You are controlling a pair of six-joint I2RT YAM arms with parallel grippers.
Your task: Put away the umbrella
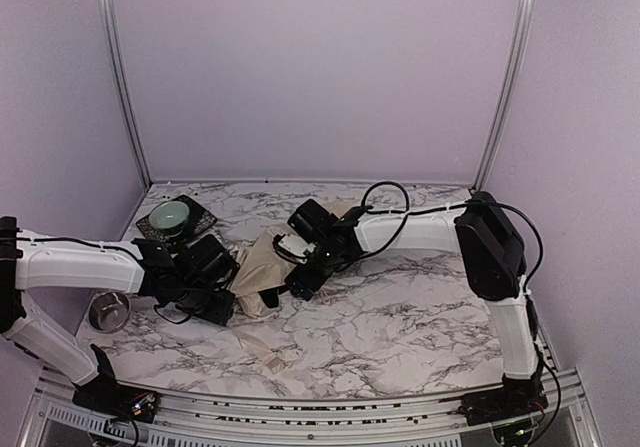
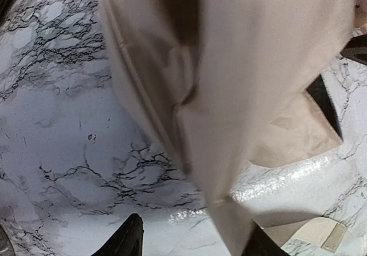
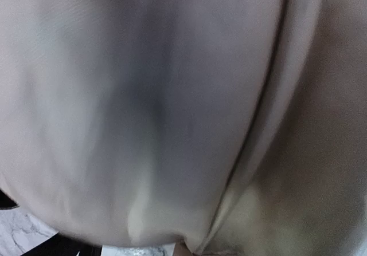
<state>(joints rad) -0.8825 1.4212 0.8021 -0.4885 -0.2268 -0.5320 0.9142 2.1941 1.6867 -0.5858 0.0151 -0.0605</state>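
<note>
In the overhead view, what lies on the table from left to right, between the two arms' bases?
Small steel bowl → pale green round dish on a dark patterned mat → crumpled cream-beige fabric umbrella → the right arm's black elbow housing.

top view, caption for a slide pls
Left gripper and right gripper flank the crumpled umbrella on the marble table.

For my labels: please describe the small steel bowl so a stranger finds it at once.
Start at the marble table and go to its left edge, beside the left arm. The small steel bowl stands there, shiny bare metal, unlike the pale green dish on a dark mat farther back.
</note>
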